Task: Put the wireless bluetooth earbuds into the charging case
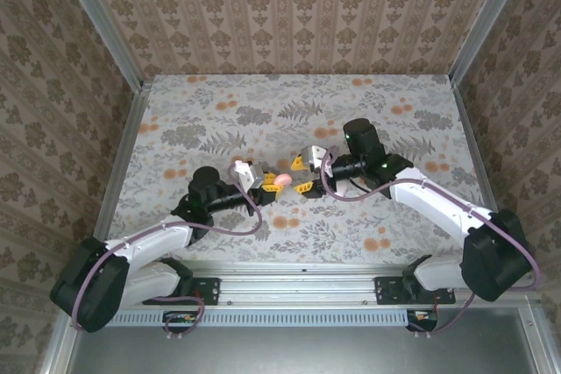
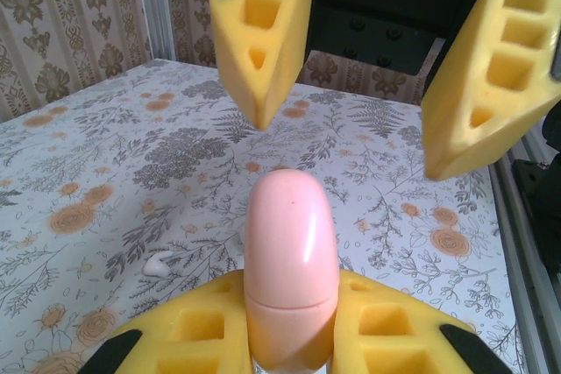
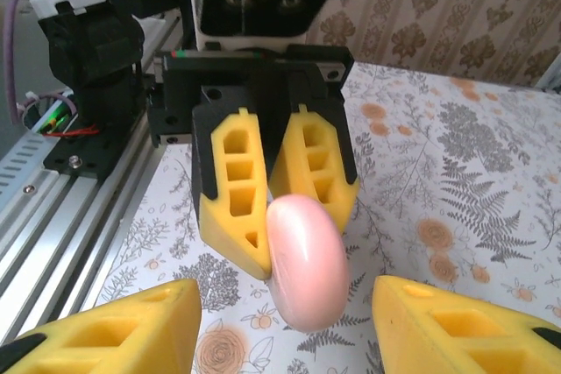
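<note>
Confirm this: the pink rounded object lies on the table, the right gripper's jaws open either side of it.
Wrong: the pink rounded object is off the table, clamped in the jaws of the left gripper, as the left wrist view shows. The jaws of the right gripper do stand open either side of it.

Two yellow-fingered grippers: the left gripper [image 1: 270, 183] and the right gripper [image 1: 302, 174]. One glossy pink pebble-like case [image 2: 289, 278], mid-frame. One small white earbud [image 2: 159, 263], lower left of that frame.
</note>
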{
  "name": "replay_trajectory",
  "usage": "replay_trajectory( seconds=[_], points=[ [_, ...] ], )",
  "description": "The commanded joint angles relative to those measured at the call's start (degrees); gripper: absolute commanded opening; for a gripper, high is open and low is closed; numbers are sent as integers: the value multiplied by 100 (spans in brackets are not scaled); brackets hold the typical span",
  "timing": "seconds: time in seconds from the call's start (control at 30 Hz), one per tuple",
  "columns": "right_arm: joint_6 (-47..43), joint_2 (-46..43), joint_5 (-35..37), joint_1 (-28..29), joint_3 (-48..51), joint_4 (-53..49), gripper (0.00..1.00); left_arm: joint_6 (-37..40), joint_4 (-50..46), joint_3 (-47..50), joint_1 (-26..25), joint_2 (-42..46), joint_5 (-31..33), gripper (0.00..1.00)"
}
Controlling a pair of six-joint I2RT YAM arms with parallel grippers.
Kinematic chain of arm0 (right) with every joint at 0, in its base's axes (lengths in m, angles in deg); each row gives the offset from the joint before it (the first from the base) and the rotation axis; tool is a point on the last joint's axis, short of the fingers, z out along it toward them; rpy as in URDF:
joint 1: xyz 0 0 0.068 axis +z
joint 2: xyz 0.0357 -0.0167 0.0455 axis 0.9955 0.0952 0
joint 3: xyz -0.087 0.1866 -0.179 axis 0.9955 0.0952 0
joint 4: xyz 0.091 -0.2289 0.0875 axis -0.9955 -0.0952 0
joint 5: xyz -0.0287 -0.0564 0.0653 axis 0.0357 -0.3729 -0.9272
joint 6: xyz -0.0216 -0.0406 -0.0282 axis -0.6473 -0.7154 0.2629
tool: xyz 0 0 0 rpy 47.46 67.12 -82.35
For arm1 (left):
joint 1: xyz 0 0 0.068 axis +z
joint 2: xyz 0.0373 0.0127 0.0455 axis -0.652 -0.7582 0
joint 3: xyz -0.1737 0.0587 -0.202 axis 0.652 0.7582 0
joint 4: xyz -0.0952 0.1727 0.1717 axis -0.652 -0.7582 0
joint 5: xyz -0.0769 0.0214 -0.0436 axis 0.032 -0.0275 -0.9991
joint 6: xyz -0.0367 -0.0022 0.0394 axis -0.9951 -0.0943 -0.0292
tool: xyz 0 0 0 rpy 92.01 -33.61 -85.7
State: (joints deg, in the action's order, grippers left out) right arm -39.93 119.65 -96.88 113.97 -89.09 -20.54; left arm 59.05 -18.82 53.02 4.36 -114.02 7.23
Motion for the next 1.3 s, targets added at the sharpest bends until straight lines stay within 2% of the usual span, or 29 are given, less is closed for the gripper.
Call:
replay_trajectory(
  seconds=[0.0,0.2,0.6,0.73,0.87,1.03,1.27],
  points=[
    [-323,237,-1,74,-306,-358,54,117,82,-148,-14,125,-48,7],
    [-425,559,-136,177,-433,-258,51,109,54,-131,-14,196,-34,7],
    [-465,715,-312,186,-519,-209,31,109,53,-131,-27,222,-5,7],
    [-483,710,-252,186,-513,-177,21,100,59,-130,-30,231,15,7],
    [-503,672,-161,186,-471,-116,17,87,52,-110,-31,231,57,8],
    [-681,616,22,177,-488,-471,17,48,58,-56,-31,246,172,20],
    [-580,476,315,-31,-406,-948,17,-173,174,48,2,241,971,52]
  ],
)
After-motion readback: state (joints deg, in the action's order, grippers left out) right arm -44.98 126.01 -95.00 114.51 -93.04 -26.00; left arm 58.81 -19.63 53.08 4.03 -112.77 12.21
